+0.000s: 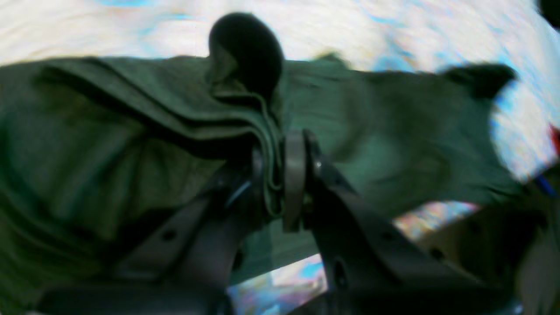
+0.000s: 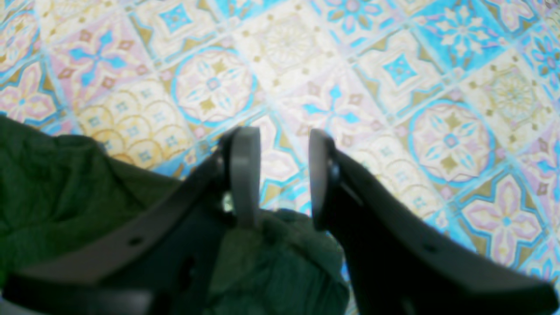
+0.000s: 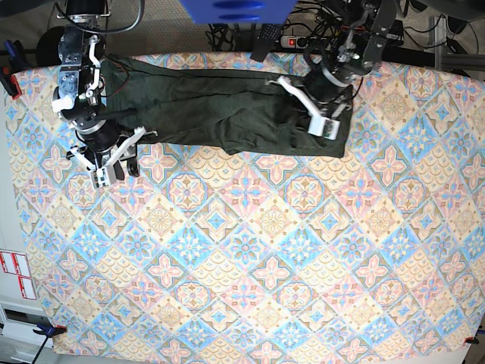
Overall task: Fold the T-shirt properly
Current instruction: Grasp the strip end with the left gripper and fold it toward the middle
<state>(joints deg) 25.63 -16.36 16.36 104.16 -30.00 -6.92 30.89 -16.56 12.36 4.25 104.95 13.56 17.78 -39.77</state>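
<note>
One patterned cloth point(image 3: 250, 258) covers the table, and the T-shirt point(image 3: 220, 110) lies spread along its far edge (long and dark green). The left gripper point(image 1: 280, 175) is clenched on a bunched fold of it. The right gripper point(image 2: 278, 175) hangs released above the cloth, beside the fabric.

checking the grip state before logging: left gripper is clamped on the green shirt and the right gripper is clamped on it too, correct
Not quite. The left gripper is clamped on the T-shirt, but the right gripper is open and holds nothing; the right wrist view shows tablecloth between its fingers.
</note>
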